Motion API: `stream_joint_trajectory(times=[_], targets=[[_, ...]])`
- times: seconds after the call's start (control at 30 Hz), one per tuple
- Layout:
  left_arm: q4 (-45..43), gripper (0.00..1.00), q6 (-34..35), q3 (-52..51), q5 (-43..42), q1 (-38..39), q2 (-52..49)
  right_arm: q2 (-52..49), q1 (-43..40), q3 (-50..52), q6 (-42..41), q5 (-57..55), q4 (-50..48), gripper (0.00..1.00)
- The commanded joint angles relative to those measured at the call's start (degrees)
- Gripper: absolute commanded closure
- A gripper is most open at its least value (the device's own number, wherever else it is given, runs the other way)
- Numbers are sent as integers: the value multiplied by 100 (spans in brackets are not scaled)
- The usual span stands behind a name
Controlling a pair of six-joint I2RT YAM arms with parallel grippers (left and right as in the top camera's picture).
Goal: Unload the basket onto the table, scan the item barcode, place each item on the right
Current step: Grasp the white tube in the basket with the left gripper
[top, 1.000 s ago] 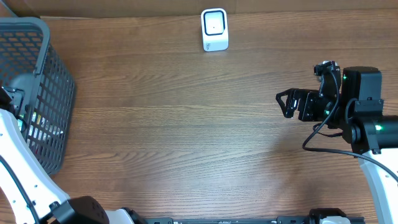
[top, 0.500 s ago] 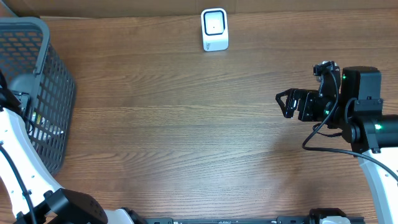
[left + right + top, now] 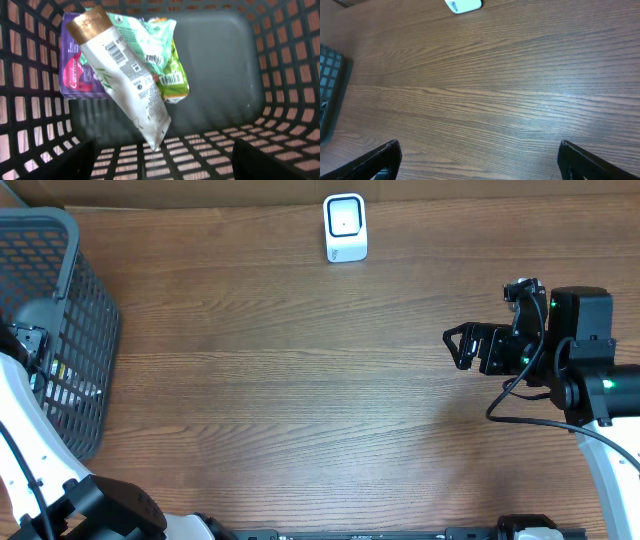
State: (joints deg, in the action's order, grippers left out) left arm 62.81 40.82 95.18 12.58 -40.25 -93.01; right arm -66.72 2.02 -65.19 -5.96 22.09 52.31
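Step in hand, as judged: item pick, not yet gripped. Left gripper [image 3: 162,162] hovers in the dark grey plastic mesh basket [image 3: 285,75], jaws wide apart and empty. Beyond it lies a white gold-capped tube [image 3: 127,80], barcode up, on a green pouch [image 3: 167,60] and a purple pack [image 3: 75,80]. Next: close on the tube and carry it to the white scanner [image 3: 345,227] at the far edge. Right gripper [image 3: 462,346] is fully spread, empty.

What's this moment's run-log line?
left hand: open, over white tube in basket | right hand: open, above table | barcode scanner: untouched
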Motion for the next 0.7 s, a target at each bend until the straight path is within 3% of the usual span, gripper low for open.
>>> stream_joint_trajectory(times=[0.0,0.37,0.67], targets=[[103,20,-188,518,-258,-35,122,9,22,-142,46,9,-11,0],[188,15,411,374,-256,-328,-122,2,22,-122,157,7,164,0],[129,17,343,-44,-428,-743,-831,-168,22,-116,157,7,201,0]])
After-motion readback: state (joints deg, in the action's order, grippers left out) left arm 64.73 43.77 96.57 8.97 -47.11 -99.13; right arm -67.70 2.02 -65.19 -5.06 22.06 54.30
